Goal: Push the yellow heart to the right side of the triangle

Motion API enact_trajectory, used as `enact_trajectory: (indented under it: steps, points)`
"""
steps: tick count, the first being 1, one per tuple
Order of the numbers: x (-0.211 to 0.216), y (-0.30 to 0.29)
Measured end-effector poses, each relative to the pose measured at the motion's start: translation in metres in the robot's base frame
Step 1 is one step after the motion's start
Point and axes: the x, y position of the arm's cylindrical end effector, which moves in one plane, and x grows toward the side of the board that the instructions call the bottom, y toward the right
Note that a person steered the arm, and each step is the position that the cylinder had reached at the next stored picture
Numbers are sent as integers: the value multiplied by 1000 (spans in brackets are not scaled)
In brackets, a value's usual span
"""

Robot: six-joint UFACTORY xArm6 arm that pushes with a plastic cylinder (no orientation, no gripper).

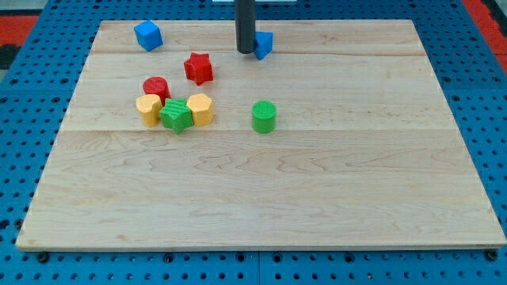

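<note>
Pale wooden board (317, 198); blue pegboard (24, 119) surround.

Bright, even overhead light; the desk (261, 198) shows soft, short shadows under the blocks, no glare, and everything stays sharp.

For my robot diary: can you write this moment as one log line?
my tip: top, touching blue triangle's left | yellow heart: left cluster, beside green star | push: not started

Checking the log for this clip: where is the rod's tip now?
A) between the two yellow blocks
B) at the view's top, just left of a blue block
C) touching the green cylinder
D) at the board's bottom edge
B: my tip stands at the view's top, right beside the partly hidden blue block, far from the yellow blocks and the green cylinder.
</note>
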Motion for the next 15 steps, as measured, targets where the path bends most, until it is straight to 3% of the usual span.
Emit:
enact_trajectory:
  steps: [1,2,4,6,7,8,10,12,13,14,15]
  points:
    - [29,-4]
    - [25,47]
    - [1,36]
    - [-4,71]
    - [4,74]
    - [50,72]
    - [87,-38]
    - [112,-67]
    - [85,-75]
    - [60,-130]
    - [66,-189]
